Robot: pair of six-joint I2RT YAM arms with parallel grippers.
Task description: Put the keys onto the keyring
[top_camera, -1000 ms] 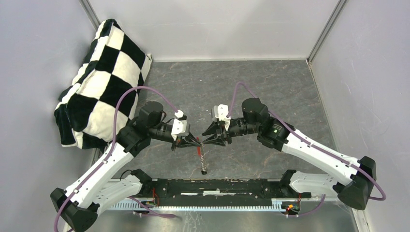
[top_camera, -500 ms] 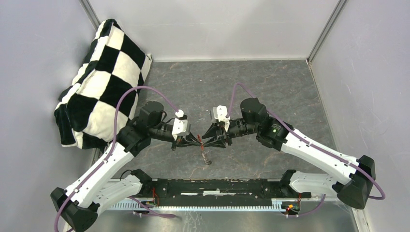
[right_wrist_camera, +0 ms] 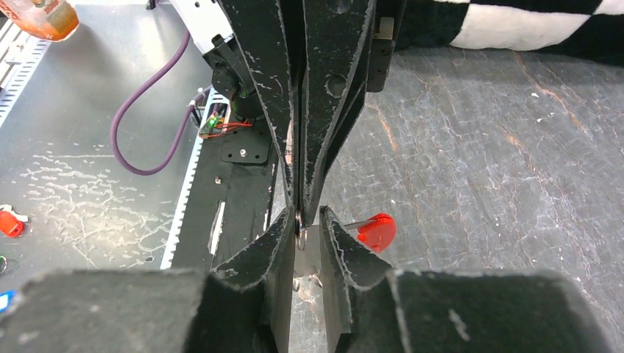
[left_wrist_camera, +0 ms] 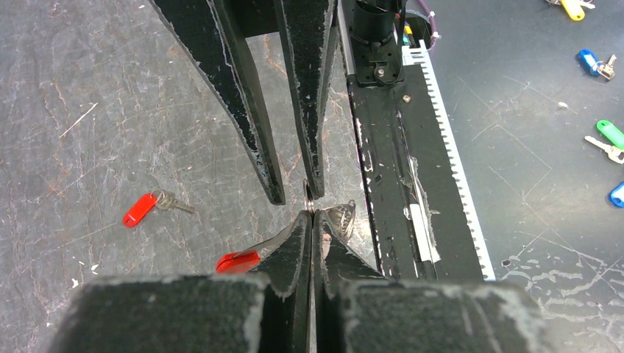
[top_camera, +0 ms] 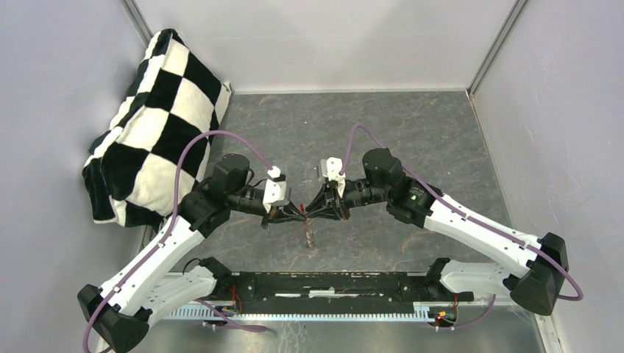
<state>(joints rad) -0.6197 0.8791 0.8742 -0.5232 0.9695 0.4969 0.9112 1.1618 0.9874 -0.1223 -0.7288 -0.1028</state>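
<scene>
My left gripper (left_wrist_camera: 310, 215) is shut on the thin metal loop of the keyring (left_wrist_camera: 309, 206) and holds it above the mat. A red band (left_wrist_camera: 237, 261) and a grey chain-like arc (left_wrist_camera: 341, 218) hang off it. In the top view the keyring (top_camera: 309, 237) dangles below the two meeting grippers. My right gripper (right_wrist_camera: 307, 224) faces the left one tip to tip, its jaws a small gap apart around the loop (right_wrist_camera: 300, 229). The loop lies against its left finger. One of the keys (left_wrist_camera: 141, 209), red-headed, lies on the mat, away from both grippers.
A black-and-white checkered cushion (top_camera: 154, 118) leans in the back left corner. The black base rail (top_camera: 331, 283) runs along the near edge. Several coloured key tags (left_wrist_camera: 608, 132) lie on the floor beyond the rail. Grey walls close in the mat.
My right gripper has stayed close to the left gripper's tips and its jaws have narrowed. The dangling part of the keyring hangs shorter and higher than before.
</scene>
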